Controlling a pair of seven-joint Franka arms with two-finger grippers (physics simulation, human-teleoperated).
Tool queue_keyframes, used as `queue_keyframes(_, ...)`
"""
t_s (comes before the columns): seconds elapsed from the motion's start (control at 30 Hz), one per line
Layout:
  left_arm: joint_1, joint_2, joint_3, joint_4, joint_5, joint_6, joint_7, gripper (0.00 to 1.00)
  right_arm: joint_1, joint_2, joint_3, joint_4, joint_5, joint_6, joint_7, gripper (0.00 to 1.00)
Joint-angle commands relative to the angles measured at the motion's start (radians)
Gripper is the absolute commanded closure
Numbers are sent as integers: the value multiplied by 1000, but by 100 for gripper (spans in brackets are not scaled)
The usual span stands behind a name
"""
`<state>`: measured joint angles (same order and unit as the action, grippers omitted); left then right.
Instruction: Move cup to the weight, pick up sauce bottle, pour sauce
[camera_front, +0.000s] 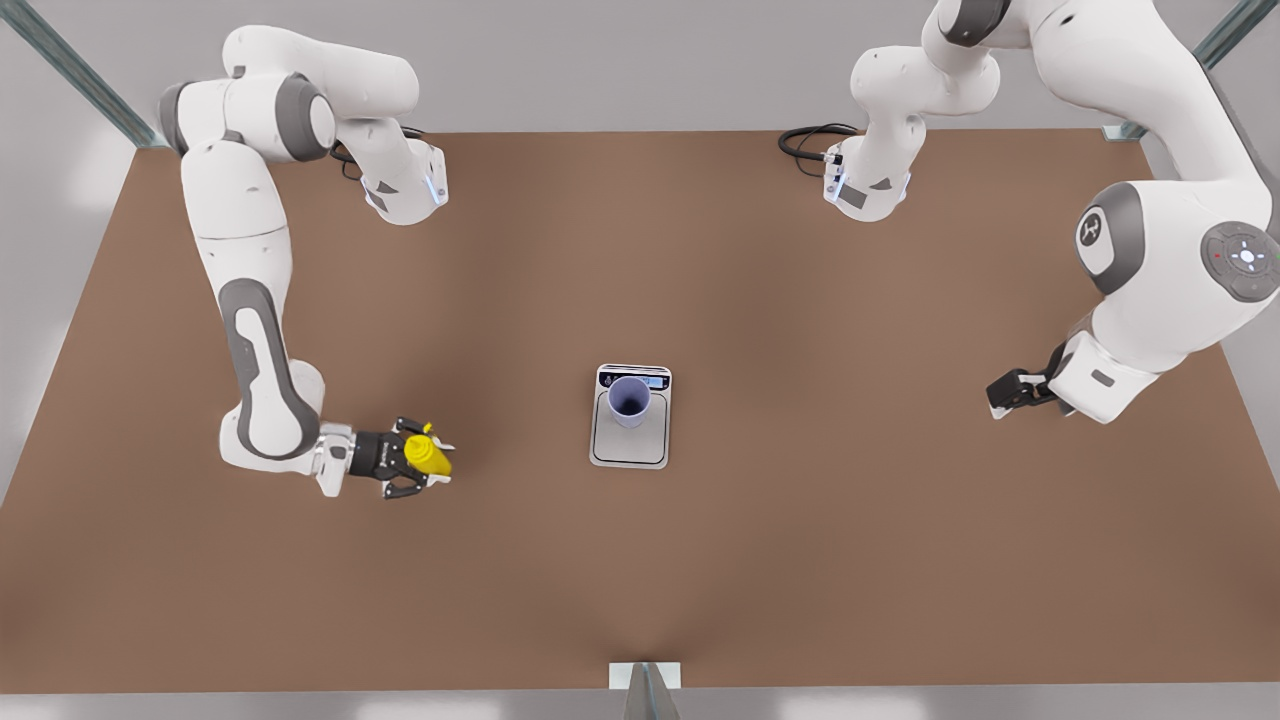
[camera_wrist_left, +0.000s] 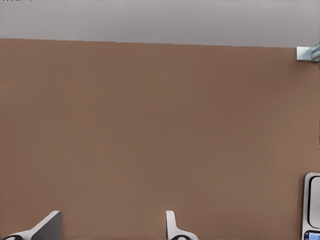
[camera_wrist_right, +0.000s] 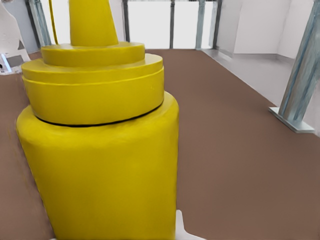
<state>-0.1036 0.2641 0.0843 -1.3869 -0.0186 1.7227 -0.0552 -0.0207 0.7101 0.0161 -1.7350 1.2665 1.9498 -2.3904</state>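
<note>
It was a simulated robot test cell: a bare brown bench (camera_front: 800, 560), plain grey walls (camera_front: 620, 60), metal frame posts (camera_wrist_right: 300, 95).

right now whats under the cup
The cup stands upright on the weight, near its display end. The plate patch beneath the cup's base is covered.

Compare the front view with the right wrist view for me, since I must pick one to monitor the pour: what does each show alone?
Front view alone: the cup upright on the weight, and the left tool waiting at the front view's right. Right wrist view alone: the sauce bottle's stepped cap and nozzle base close up. Both share the bottle, with the right tool around it, on the brown table.
</note>
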Motion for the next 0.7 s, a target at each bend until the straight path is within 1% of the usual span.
queue_keyframes(0.0, 1, 1, 0, 0, 0, 0, 0, 0, -1, 5, 5, 2, 11, 3, -3, 44)
queue_keyframes(0.2, 1, 1, 0, 0, 0, 2, 0, 0, 1, 58, 10, 6, 43, 5, -7, 44)
queue_keyframes(0.5, 1, 3, 0, 0, 2, 2, 0, 0, 5, 77, 10, 11, 50, 5, -6, 42)
queue_keyframes(0.53, 1, 1, 0, 0, 2, 2, 0, 0, 5, 77, 10, 11, 50, 5, -6, 39)
queue_keyframes(0.67, 1, 3, 0, 0, 2, 2, 0, 0, 5, 80, 10, 11, 51, 5, -4, 36)
